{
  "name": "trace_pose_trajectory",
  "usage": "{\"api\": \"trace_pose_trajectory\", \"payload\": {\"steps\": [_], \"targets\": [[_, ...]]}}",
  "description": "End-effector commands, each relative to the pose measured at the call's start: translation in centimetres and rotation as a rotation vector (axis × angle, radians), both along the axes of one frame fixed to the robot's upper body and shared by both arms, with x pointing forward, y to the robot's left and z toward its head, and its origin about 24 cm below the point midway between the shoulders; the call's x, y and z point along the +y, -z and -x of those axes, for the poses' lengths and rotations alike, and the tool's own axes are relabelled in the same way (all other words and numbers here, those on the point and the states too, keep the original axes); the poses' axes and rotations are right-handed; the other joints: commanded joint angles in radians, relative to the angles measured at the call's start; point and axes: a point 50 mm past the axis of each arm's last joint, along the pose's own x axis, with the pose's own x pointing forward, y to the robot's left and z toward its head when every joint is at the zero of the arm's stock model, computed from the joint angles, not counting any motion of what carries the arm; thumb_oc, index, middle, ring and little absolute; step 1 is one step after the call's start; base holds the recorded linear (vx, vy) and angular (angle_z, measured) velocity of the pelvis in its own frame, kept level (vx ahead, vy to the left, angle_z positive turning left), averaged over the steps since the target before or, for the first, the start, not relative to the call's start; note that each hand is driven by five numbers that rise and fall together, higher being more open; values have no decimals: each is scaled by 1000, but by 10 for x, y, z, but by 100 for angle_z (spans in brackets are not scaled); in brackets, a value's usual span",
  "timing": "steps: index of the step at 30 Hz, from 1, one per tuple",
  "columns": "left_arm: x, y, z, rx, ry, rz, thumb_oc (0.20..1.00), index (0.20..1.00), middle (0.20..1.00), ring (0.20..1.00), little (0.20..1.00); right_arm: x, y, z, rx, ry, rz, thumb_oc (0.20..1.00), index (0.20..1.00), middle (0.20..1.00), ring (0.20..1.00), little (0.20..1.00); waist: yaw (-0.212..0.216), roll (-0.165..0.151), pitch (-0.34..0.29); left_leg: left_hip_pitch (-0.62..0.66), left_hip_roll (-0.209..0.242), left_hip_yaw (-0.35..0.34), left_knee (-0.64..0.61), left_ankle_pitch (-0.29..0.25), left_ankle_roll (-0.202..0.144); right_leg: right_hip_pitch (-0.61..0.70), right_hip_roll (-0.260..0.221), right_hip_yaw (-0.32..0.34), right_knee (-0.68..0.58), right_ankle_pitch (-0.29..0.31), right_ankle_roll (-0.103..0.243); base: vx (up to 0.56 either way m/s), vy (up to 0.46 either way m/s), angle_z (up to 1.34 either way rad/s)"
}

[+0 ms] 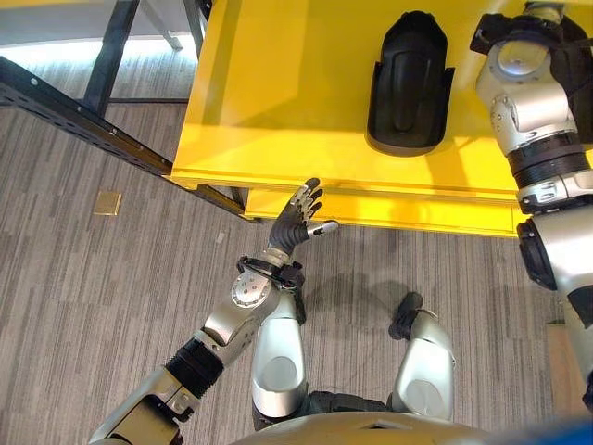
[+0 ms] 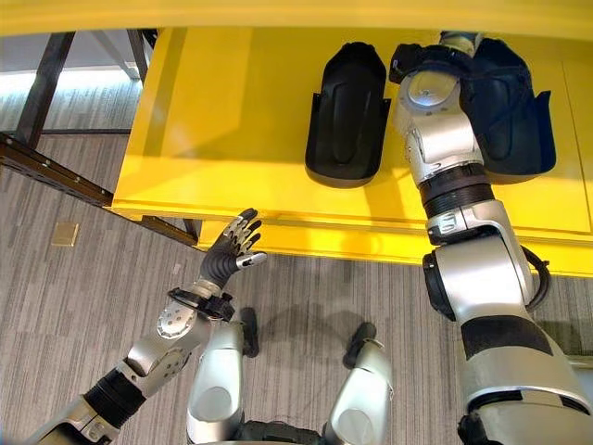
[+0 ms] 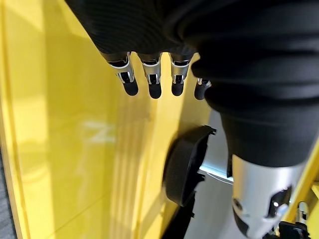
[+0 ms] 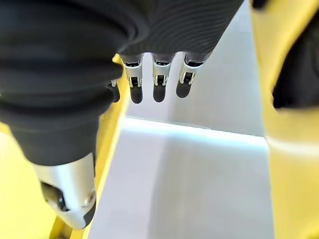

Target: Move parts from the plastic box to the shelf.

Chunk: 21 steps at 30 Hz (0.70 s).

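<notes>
Silver-grey shells are used all over the 2 arms, pretty glossy stuff. On the left arm [image 1: 232,315] a round silver joint cap is fitted near the wrist, with a black ribbed collar further down the forearm. The right arm [image 2: 463,269] is built the same way: rounded silver housings split by a black ribbed ring and a wide matte black band. The left hand [image 1: 296,222] and right hand [image 4: 158,82] are finished with silver fingers, dark tips, and a dark ribbed cover over the back.
</notes>
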Motion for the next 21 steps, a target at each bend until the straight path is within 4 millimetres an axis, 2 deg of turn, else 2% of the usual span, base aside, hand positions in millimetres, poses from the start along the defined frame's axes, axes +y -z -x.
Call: {"api": "trace_pose_trajectory", "payload": {"steps": [1, 4, 6, 7, 8, 11, 12, 15, 21], "targets": [[-7, -21, 13, -135, 61, 25, 1000, 1000, 1000, 1000, 1000, -22, -9, 9, -41, 125, 56, 1000, 1000, 1000, 1000, 1000, 20, 21, -21, 49, -40, 36, -75, 18, 39, 18, 44, -5, 169, -131, -1, 45, 5, -1], [-4, -20, 11, -126, 53, 30, 1000, 1000, 1000, 1000, 1000, -21, -8, 11, -50, 120, 166, 1000, 1000, 1000, 1000, 1000, 16, 21, -21, 58, -44, 32, -78, 20, 39, 29, 48, -1, 164, -131, -2, 0, 0, 0], [0, -18, 12, -121, 55, 27, 1000, 1000, 1000, 1000, 1000, -7, -3, 14, -59, 21, 316, 1000, 1000, 1000, 1000, 1000, 9, 20, -21, 72, -49, 38, -112, 51, 48, 45, 62, -7, 125, -104, -15, -16, -1, 0], [1, -16, 13, -117, 56, 26, 1000, 1000, 1000, 1000, 1000, 4, 5, 15, -52, -48, 380, 1000, 1000, 1000, 1000, 1000, 3, 19, -21, 86, -52, 40, -131, 59, 48, 58, 70, -3, 103, -96, -15, -4, 29, -5], [5, -13, 15, -113, 52, 25, 1000, 1000, 1000, 1000, 1000, 24, 22, 21, -42, -151, 510, 1000, 1000, 1000, 1000, 1000, -9, 16, -22, 118, -57, 43, -171, 74, 46, 86, 82, 1, 55, -81, -13, 58, 36, -10], [11, -7, 18, -106, 34, 27, 1000, 1000, 1000, 1000, 1000, 51, 51, 34, -17, -261, 675, 1000, 1000, 1000, 1000, 1000, -27, 9, -42, 152, -57, 52, -226, 96, 43, 114, 96, 8, -16, -54, -6, 74, 33, -10], [15, -4, 20, -101, 23, 33, 1000, 1000, 1000, 1000, 1000, 63, 65, 43, -32, -286, 764, 1000, 1000, 1000, 1000, 1000, -36, 7, -54, 166, -55, 57, -251, 106, 41, 127, 101, 10, -48, -41, -3, 78, 35, -9], [22, 1, 20, -85, -2, 50, 1000, 1000, 1000, 1000, 1000, 87, 84, 71, -116, -351, 953, 1000, 1000, 1000, 1000, 1000, -55, -1, -88, 197, -55, 62, -303, 125, 34, 162, 114, 14, -127, -13, 9, 97, 23, -10], [32, 12, 31, -35, -6, 32, 1000, 1000, 1000, 1000, 1000, 104, 108, 111, -156, -513, 1069, 1000, 1000, 1000, 1000, 1000, -73, -17, -164, 279, -54, 79, -410, 157, 14, 266, 143, 3, -289, 31, 23, 125, -4, -6]]}}
